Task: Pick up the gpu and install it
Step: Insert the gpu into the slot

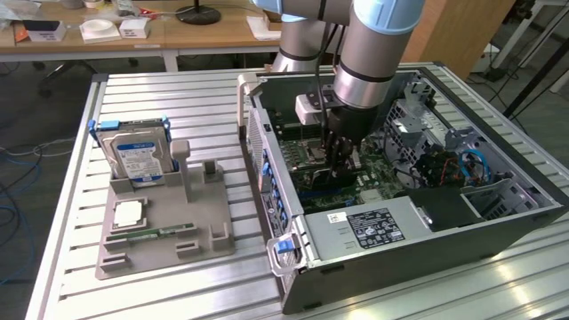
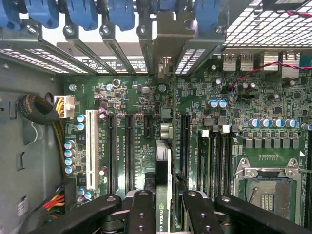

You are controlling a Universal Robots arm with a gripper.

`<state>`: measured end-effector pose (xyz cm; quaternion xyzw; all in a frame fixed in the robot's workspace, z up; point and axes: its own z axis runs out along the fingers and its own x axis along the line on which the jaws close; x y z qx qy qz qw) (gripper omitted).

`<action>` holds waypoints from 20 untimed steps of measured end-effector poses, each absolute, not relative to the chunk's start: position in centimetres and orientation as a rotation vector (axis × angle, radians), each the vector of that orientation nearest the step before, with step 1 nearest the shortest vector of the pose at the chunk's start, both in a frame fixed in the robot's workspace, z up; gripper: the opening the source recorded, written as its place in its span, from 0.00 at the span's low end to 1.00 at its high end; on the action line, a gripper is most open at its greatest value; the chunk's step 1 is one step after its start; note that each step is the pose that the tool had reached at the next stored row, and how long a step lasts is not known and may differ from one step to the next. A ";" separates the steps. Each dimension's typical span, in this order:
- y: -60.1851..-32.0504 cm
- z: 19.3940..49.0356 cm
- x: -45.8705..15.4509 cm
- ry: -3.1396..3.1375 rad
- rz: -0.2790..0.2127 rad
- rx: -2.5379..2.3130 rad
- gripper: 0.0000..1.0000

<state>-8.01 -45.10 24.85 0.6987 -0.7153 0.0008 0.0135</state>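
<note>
My gripper (image 2: 163, 204) grasping the gpu (image 2: 163, 146) edge-on, holding it upright above the motherboard (image 2: 131, 102) slots, inside the open computer case (image 1: 427, 267).

A slatted aluminium table (image 1: 178, 93) carries two things, set just beside each other — a grey parts holder (image 1: 164, 233) toward the exterior view's left and an open computer case (image 1: 418, 267) toward its right, lying on its side.

Matt black plastic gripper (image 2: 163, 207) fingers clamp the gpu (image 2: 163, 161), its silver bracket bare metal, over a glossy green motherboard (image 2: 126, 97) inside a grey sheet-metal computer case (image 1: 427, 247) on a ribbed aluminium table (image 1: 178, 93).
</note>
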 end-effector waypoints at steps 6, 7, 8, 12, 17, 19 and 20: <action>-45.1 24.8 -8.0 -2.228 0.002 2.177 0.26; -45.1 24.8 -8.0 -2.228 0.002 2.177 0.26; -45.1 24.8 -8.0 -2.228 0.002 2.177 0.26; -45.1 24.8 -8.0 -2.229 0.002 2.176 0.26; -45.1 24.8 -7.9 -2.228 0.002 2.176 0.26; -45.1 24.8 -7.9 -2.228 0.002 2.176 0.26; -45.1 24.8 -7.9 -2.228 0.002 2.176 0.26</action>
